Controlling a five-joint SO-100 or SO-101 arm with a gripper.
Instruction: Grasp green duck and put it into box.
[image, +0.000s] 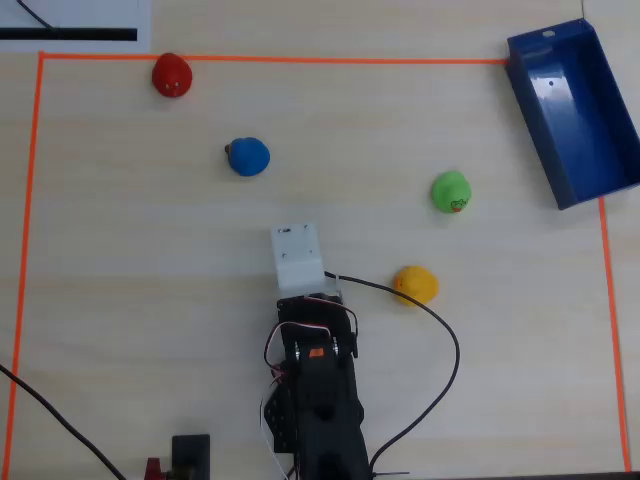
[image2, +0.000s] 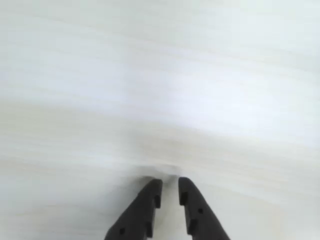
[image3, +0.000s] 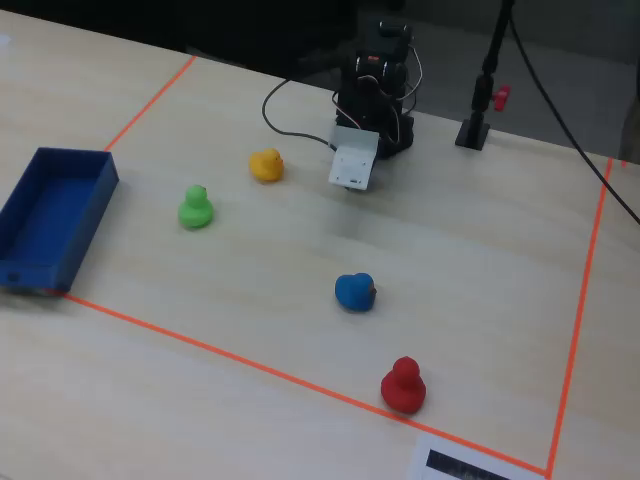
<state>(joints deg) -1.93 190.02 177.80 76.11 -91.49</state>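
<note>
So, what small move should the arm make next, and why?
Probably swing toward the green duck, to the right in the overhead view. The gripper holds nothing, its jaws nearly shut, and the wrist view shows only bare table. The duck stands free, between the yellow duck and the box.

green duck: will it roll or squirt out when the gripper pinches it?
The green duck sits upright on a wide base, so it probably won't roll. Its rounded, smooth-looking body could slip from narrow fingers. It looks small and probably light, so a nudge may slide it across the table.
</note>
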